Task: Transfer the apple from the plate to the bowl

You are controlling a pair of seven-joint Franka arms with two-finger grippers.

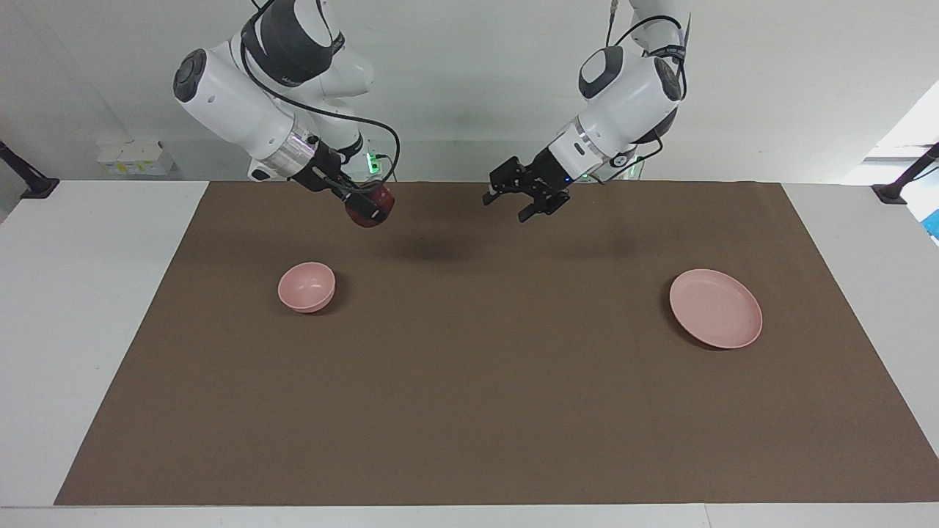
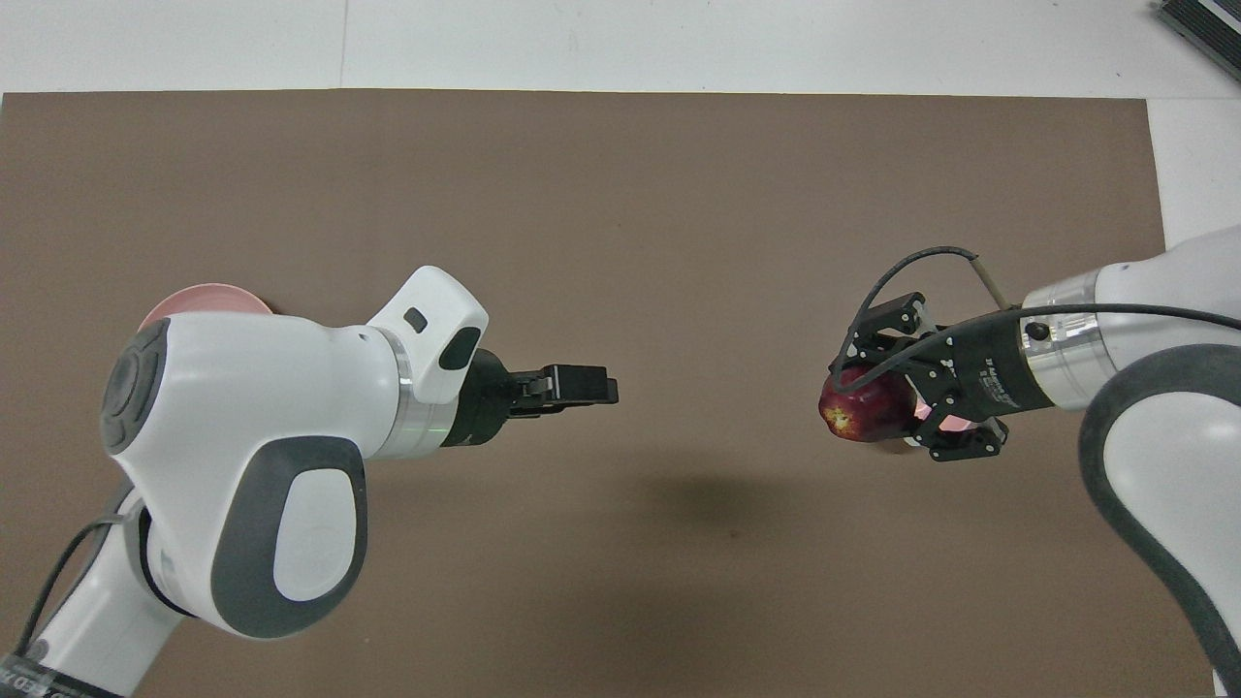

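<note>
The right pincer (image 1: 371, 206) grips the small, round, dark red-maroon apple (image 1: 375, 203), its black fingers clamped on either side of the fruit. It holds the apple up in the air above the brown mat (image 1: 469, 411) that covers the white table (image 1: 88, 308), over bare mat close to the robots' edge. In the overhead view the apple's pale yellowish patch faces outward from the pincer, toward the middle of the table.

The small, deep, round pale-pink bowl (image 1: 307, 287) stands on the mat toward the right arm's end of the table, empty. The apple is above the table and not over the bowl in the facing view; in the overhead view the raised pincer covers most of the bowl, leaving only a sliver of pink between its parts.

The wide, shallow, round pale-pink plate (image 1: 716, 308) lies on the mat toward the left arm's end of the table, well apart from the bowl, with nothing on it. In the overhead view the left arm hides all but a bit of its rim.

The left pincer (image 1: 524, 200) is in the air over the mat near the robots' edge, its fingers spread apart and holding nothing. The left arm is moving there, away from both plate and bowl.
</note>
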